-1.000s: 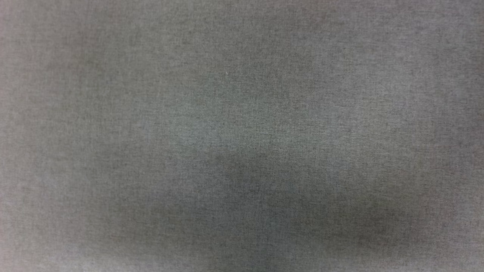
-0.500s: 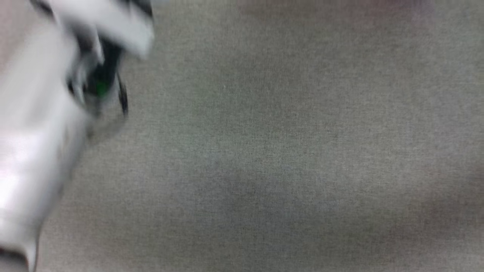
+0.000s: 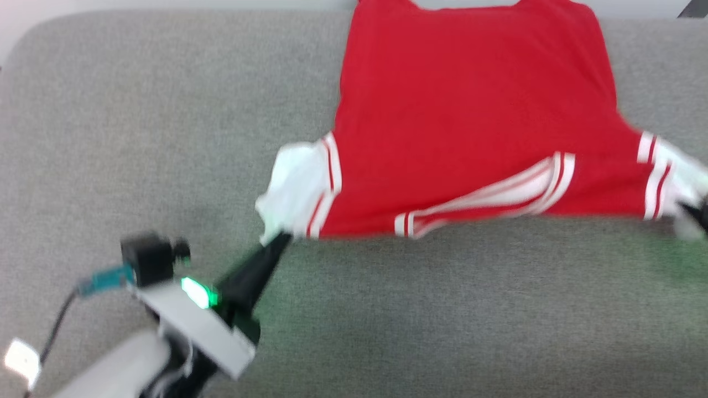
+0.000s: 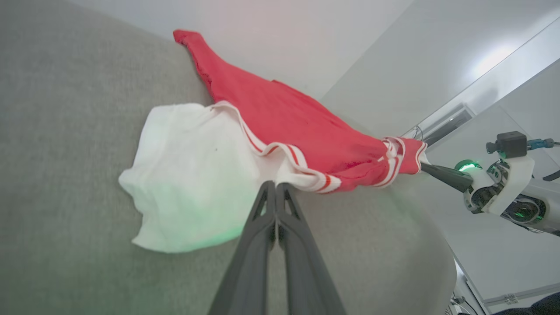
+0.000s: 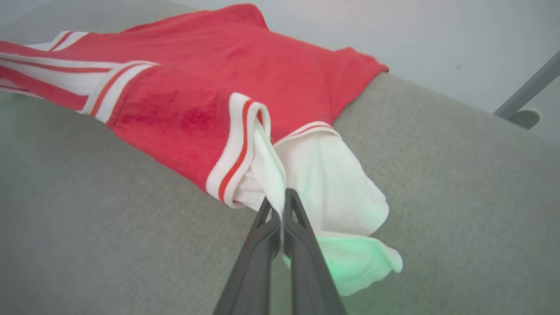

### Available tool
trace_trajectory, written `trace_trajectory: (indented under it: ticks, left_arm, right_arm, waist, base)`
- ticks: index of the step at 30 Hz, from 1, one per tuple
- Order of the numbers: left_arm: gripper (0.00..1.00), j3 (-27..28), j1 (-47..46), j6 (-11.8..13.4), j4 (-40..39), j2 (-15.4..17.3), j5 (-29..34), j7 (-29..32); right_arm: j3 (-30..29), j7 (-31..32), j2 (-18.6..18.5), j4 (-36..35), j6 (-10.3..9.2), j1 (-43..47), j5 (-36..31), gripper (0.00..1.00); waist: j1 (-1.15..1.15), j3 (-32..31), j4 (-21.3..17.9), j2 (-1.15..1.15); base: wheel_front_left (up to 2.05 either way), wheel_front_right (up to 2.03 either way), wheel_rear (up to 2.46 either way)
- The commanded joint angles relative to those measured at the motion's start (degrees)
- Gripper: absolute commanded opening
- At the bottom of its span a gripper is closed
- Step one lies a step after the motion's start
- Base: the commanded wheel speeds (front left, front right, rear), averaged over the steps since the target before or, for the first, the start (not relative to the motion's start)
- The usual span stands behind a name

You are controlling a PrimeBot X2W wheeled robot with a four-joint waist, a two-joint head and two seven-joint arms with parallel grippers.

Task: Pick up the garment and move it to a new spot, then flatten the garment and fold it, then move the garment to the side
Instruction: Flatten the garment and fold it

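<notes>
Left arm: the pale forearm enters at the near left corner of the head view, carrying a small black camera with a teal plug and a lit green lamp on the wrist.
Left hand: the dark fingers are pressed together and pinch the near corner of the white left sleeve; in the left wrist view, the left hand bites the cloth just where white meets the striped cuff.
Right hand: a dark tip at the right edge of the head view; in the right wrist view, the right hand has its fingers together and nips a fold of the white right sleeve.
Green glow: tints the table near both hands and the loose ends of the sleeves.
Garment: the red jersey lies spread on the table, right of centre and towards the far side, its near edge drawn in a line between the two hands.
Trim: red-white stripes run along the near edge and ring both cuffs.
Lettering: cannot tell, since plain red faces up.
Table: covered in grey cloth, with rounded far corners.
Far edge: the red cloth reaches the table's far rim.
</notes>
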Motion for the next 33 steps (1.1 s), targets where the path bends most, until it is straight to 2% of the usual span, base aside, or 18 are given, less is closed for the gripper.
trace_trajectory:
  ticks: [1, 12, 23, 27, 33]
  left_arm:
    - [0.0, -0.39, 2.39, -0.1, -1.09, 1.01, -0.57, -0.05]
    - [0.0, -6.22, 15.56, -0.01, -8.85, 8.58, -2.22, 0.05]
    - [0.0, -8.41, 22.25, 5.11, -17.59, 13.26, -2.6, 0.95]
    - [0.0, -8.91, 19.08, 5.7, -16.91, 11.19, -0.77, 2.86]
    - [0.0, -10.19, 13.71, 2.3, -8.84, 5.09, -1.64, 6.85]
  right_arm:
    - [0.22, 0.14, -0.82, -1.21, -0.12, 2.12, 1.18, 0.0]
    - [2.94, 2.41, -4.22, -9.5, -0.12, 14.03, 4.7, 0.0]
    - [2.63, 2.44, -8.98, -14.64, -0.12, 18.94, 6.36, 0.0]
    - [2.0, 3.18, -8.25, -13.77, -0.12, 18.45, 4.21, 0.0]
    - [3.33, 7.37, -1.49, -10.23, -0.11, 16.93, 0.04, 0.0]
  waist:
    - [0.0, -1.85, -0.7, 0.0]
    - [0.0, -4.98, -1.21, 0.0]
    - [0.0, -5.08, -0.94, 0.0]
    - [0.0, -4.55, -0.49, 0.0]
    - [0.0, -3.52, -0.33, 0.0]
  base:
    - [0.0, 0.0, 0.0]
    - [0.0, 0.0, 0.0]
    - [0.0, 0.0, 0.0]
    - [0.0, 0.0, 0.0]
    - [0.0, 0.0, 0.0]
